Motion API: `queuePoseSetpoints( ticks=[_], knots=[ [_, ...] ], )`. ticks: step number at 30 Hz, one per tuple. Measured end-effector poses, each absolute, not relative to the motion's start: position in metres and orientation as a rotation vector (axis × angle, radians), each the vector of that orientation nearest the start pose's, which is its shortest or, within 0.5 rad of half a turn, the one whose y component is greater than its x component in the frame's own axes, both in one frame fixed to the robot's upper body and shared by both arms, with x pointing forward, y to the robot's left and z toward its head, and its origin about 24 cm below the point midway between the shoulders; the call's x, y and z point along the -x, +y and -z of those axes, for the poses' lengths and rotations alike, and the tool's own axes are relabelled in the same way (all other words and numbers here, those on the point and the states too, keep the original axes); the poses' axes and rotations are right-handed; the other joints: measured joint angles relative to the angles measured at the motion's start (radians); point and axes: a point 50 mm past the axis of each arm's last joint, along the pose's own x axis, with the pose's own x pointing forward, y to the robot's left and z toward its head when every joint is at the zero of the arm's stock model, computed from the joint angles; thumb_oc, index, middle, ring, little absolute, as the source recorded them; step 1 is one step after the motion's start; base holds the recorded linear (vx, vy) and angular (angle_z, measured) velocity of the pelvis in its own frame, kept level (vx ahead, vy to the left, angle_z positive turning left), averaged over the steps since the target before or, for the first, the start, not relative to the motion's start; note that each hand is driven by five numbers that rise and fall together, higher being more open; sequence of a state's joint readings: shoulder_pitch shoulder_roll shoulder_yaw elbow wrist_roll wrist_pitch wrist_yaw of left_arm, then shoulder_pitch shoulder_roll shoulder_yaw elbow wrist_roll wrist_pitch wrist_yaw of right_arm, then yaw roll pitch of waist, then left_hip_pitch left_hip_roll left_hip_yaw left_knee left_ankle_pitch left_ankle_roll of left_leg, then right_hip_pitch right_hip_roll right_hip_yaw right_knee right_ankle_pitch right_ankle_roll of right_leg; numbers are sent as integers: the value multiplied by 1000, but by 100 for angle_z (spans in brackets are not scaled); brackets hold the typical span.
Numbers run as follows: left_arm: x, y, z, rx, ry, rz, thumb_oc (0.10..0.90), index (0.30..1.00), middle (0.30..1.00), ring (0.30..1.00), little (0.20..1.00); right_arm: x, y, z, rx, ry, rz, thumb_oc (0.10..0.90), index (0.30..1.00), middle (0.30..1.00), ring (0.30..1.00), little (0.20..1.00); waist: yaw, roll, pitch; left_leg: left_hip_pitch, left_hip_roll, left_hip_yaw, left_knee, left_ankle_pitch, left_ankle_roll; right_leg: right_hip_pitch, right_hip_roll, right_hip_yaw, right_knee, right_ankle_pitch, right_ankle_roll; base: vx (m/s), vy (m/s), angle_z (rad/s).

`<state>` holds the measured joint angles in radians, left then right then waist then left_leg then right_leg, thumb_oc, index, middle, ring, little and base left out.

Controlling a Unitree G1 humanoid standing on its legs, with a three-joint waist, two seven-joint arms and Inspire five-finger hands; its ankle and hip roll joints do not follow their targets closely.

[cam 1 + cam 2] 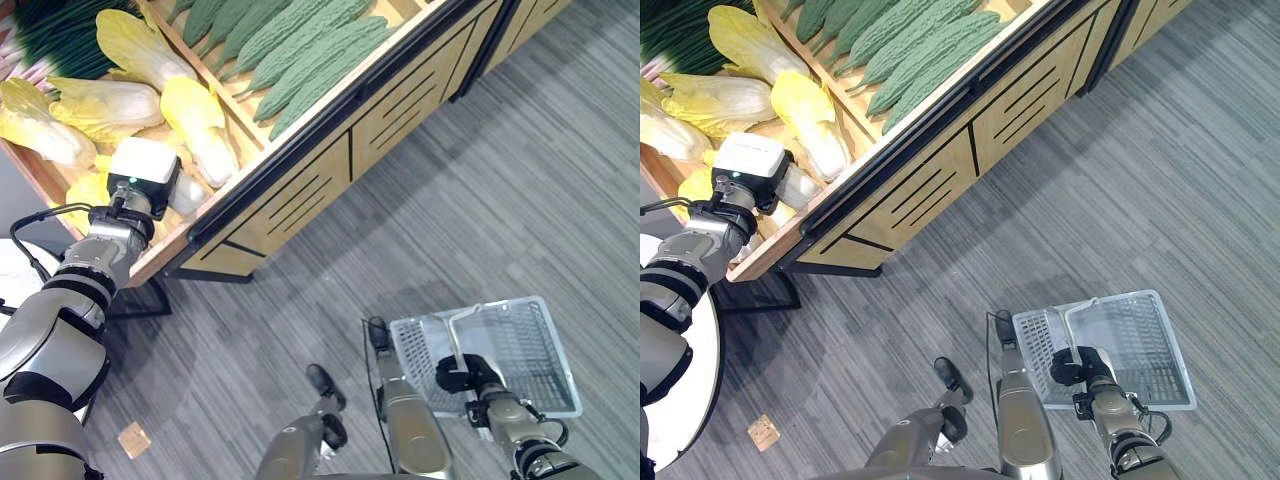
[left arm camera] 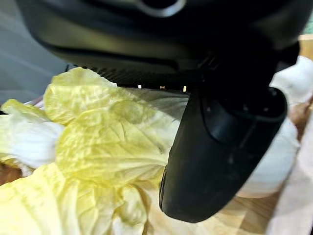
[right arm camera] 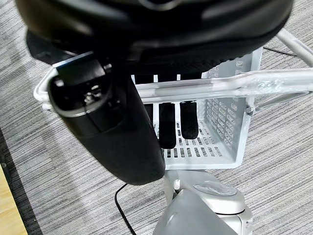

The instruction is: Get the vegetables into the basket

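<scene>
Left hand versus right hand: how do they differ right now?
The left hand is up in the wooden produce bin, thumb against a yellow-leaved cabbage; the right hand hangs low over the floor. The right hand's fingers curl round the handle of the grey basket; the left hand's fingers are hidden, so its grip is unclear. The left hand has a white back; the right hand is dark.

wooden produce stand [image 1: 300,190] runs diagonally across upper left, pale wood front with slatted panels, black strip [image 1: 330,110] along top edge. black gap [image 1: 485,50] divides it from next stand section at upper right. black metal leg frame [image 1: 140,295] shows under stand's low end. grey striped carpet floor [image 1: 480,200] covers rest of scene. small brown cardboard scrap [image 1: 133,438] lies on floor at lower left, well apart from stand.
</scene>
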<state>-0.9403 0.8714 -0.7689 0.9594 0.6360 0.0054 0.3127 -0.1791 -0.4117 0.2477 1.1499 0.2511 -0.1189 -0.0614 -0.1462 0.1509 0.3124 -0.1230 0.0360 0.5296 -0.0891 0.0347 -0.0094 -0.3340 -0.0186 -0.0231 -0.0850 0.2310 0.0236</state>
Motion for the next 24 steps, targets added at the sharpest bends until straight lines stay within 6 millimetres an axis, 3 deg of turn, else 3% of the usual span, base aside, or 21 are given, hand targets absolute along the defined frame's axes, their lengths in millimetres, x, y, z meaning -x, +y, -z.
queuePoseSetpoints(
  ticks=[6, 9, 12, 14, 18, 19, 20, 24],
  knots=[
    [-373, 286, -172, -1839, -121, -159, 400, 300, 300, 300, 300, -176, -280, 115, 327, 903, 171, 400, 300, 300, 300, 300, 29, -28, -3, 62, 1, -25, 0, 0, 0, 73, -5, -30, 0, 0, 0, -23, 35, 13],
    [-372, 262, -186, -1827, -281, -104, 400, 300, 300, 300, 300, -167, -277, 121, 319, 940, 169, 400, 300, 300, 300, 300, 51, -61, -16, 101, 0, -55, -1, -2, 0, 123, -11, -53, -1, -5, 2, -14, 47, 24],
    [-359, 256, -202, -1851, -392, -81, 400, 300, 300, 300, 300, -163, -266, 127, 311, 957, 136, 400, 300, 300, 300, 300, 64, -96, -34, 121, -5, -66, -3, 0, 2, 148, -18, -62, -1, -8, 0, -13, 52, 12],
    [-354, 255, -204, -1844, -419, -74, 400, 300, 300, 300, 300, -159, -264, 129, 310, 972, 130, 400, 300, 300, 300, 300, 69, -98, -37, 144, -4, -70, -5, -1, 2, 172, -19, -66, -1, -9, 1, -24, 39, 8],
    [-334, 250, -212, -1805, -521, -66, 400, 300, 300, 300, 300, -132, -255, 143, 277, 1055, 118, 400, 300, 300, 300, 300, 90, -108, -104, 170, -4, -92, -6, -6, 0, 208, -23, -84, -1, -31, 3, -36, 44, 16],
    [-325, 246, -214, -1782, -567, -63, 400, 300, 300, 300, 300, -115, -253, 148, 257, 1099, 122, 400, 300, 300, 300, 300, 94, -109, -132, 180, -4, -106, -6, -8, 2, 224, -25, -92, -1, -35, 7, -107, 32, 21],
    [-314, 250, -213, -1765, -584, -76, 400, 300, 300, 300, 300, -106, -252, 152, 243, 1129, 123, 400, 300, 300, 300, 300, 105, -110, -159, 192, -5, -107, -5, -11, 2, 236, -26, -95, -1, -39, 10, -115, 42, 18],
    [-302, 262, -195, -1743, -514, -93, 400, 300, 300, 300, 300, -93, -248, 156, 235, 1180, 118, 400, 300, 300, 300, 300, 122, -117, -211, 211, -7, -114, -1, -13, 3, 260, -29, -106, -1, -42, 12, -85, 36, 7]
  ],
)
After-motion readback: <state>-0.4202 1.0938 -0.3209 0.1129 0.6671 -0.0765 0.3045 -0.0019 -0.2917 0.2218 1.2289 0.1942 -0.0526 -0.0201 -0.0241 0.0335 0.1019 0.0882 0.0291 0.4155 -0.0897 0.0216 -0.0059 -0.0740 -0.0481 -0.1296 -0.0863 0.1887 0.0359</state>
